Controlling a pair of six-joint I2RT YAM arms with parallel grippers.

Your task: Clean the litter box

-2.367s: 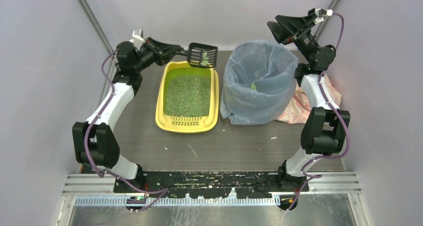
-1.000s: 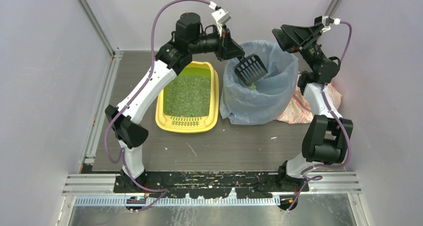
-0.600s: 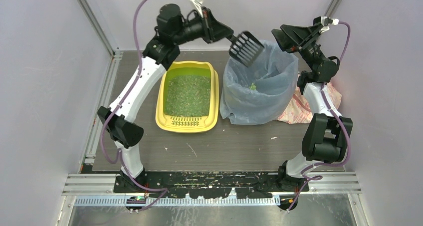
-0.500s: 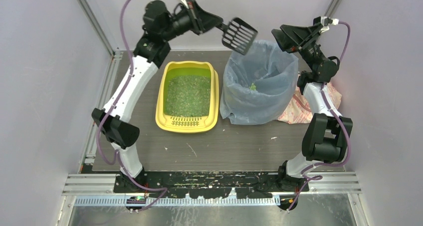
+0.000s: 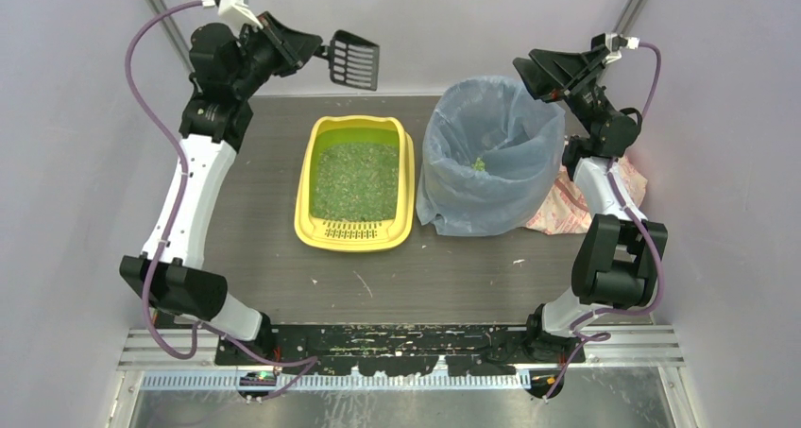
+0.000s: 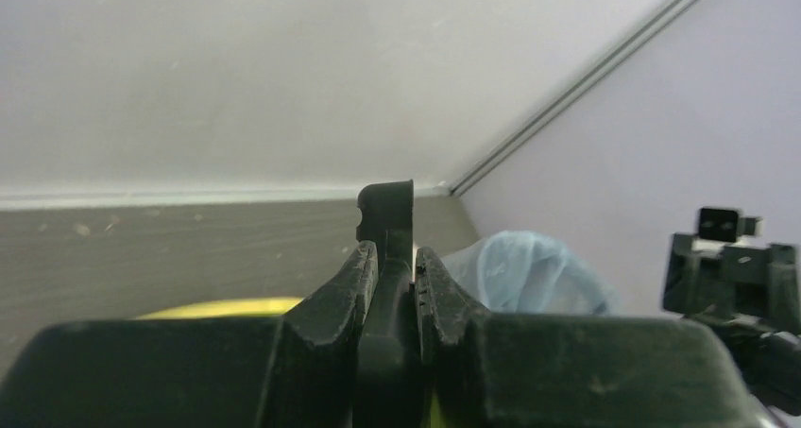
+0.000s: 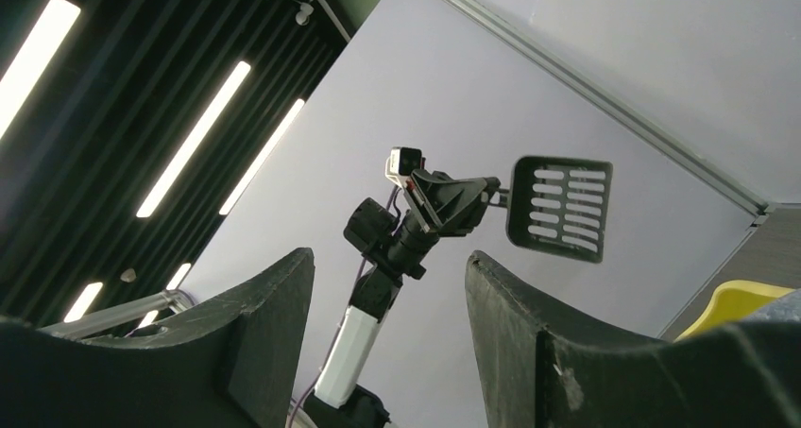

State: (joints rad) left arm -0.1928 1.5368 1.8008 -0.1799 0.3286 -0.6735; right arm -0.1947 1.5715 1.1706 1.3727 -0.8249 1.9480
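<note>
High at far left, the left fingers (image 5: 310, 47) are clenched on the handle of the black slotted scoop (image 5: 352, 59). The yellow litter box (image 5: 404, 196) sits on the surface (image 5: 264, 211), just left of the blue-bagged bin (image 5: 472, 201). Above the bin's right rim, the right fingers (image 5: 532, 71) stand spread, holding nothing.

Lab: grey-walled robot test enclosure (image 5: 66, 163)

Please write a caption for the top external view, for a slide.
Left gripper holds the black scoop raised, clear of the yellow litter box.

Overhead, two wrists; litter box (image 5: 356, 242) shared
</note>
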